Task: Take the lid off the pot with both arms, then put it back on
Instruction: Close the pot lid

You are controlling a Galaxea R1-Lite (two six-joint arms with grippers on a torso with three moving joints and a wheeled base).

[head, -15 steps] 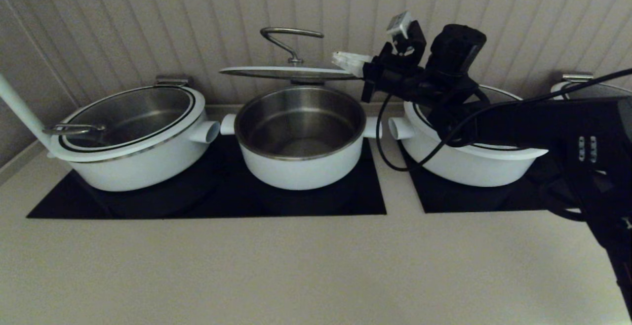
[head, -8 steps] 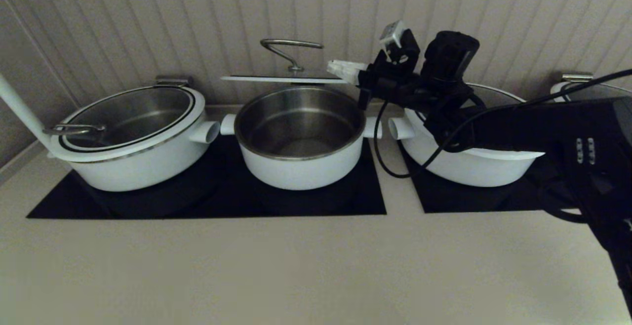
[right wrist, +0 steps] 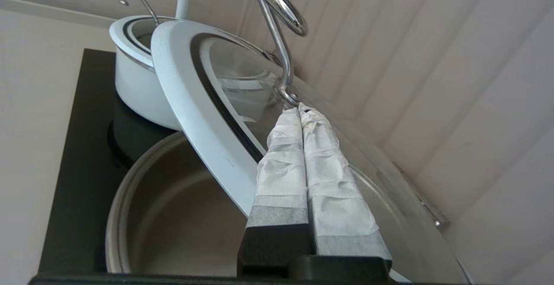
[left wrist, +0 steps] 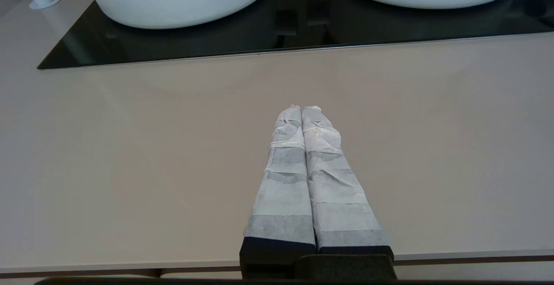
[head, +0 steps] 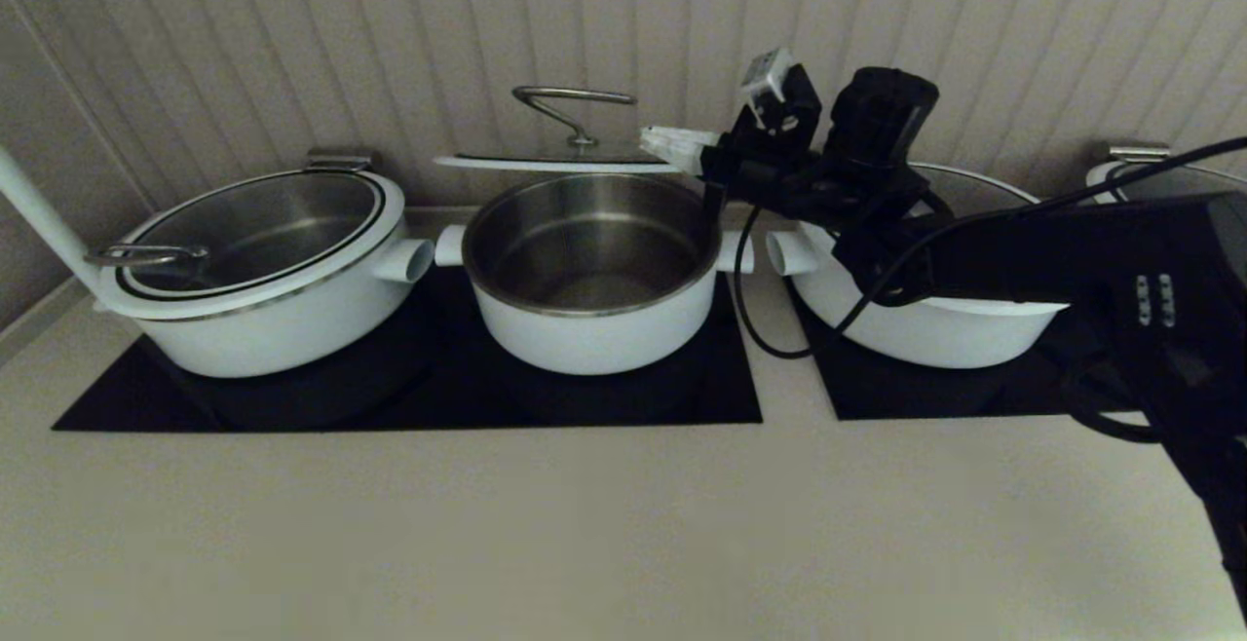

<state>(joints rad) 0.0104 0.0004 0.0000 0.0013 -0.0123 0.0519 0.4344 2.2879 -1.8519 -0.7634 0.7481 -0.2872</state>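
While held clear of the pot [head: 594, 329], hovering roughly level just above its far rim: the lid [head: 560, 162], white rim edge-on in the head view, curved steel handle [head: 573, 100] standing up at the centre. Gripped at its right edge by the right gripper [head: 672, 144], reaching in from the right across the wide white pot [head: 925, 329] on that side. Seen from the right wrist: wrapped fingers [right wrist: 329, 181] pressed close with no gap visible, tips by the foot of the handle, white rim and black ring running behind them, the exact contact hidden. Below the lid, the pot open, steel inside bare, seated on the black hob [head: 390, 397] between the two wider pots, the left one [head: 273, 329] with its own lid on. Out of the head view, low over the beige counter [left wrist: 130, 146] in front of the hob: the left gripper [left wrist: 301, 109], fingers pressed together on nothing.
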